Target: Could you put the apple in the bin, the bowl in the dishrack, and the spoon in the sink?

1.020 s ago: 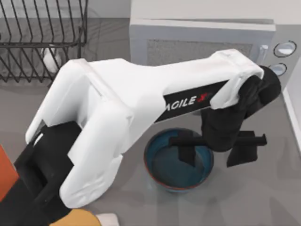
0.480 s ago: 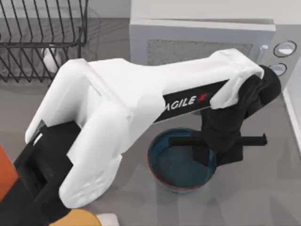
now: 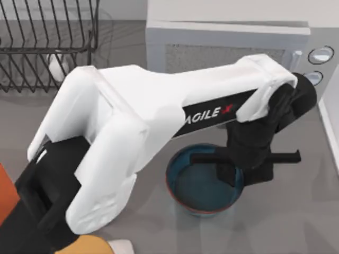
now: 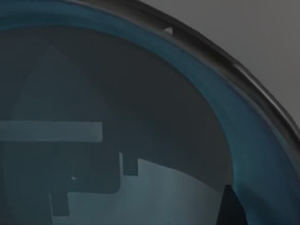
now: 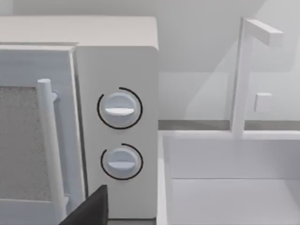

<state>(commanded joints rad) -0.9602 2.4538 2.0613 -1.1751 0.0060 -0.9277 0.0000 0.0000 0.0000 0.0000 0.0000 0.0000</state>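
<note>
Since 1 second ago, my left gripper (image 3: pixel 239 170) has stayed over the bowl's right-hand rim while its open fingers closed in toward each other, and the bowl has slid a little to the right on the grey table (image 3: pixel 296 222); over the last half second almost nothing has changed. Seen from above, 1 dark finger (image 3: pixel 226 173) hangs inside the bowl against the right wall, while the rest of the black gripper body sits over and outside that rim (so the fingers appear to straddle the edge). Whether they actually pinch the rim, I cannot tell. From the left wrist, the teal inside of the bowl (image 4: pixel 140 93) and its curved rim sit close under the camera.

At the back left of the table stands the dishrack (image 3: pixel 47 42), well apart from the bowl. Behind the bowl is a white microwave (image 3: pixel 228 47) with 2 round knobs (image 5: pixel 119 108). Right beside the microwave lies the white sink (image 5: pixel 229 197) with its tap (image 5: pixel 241 75).
</note>
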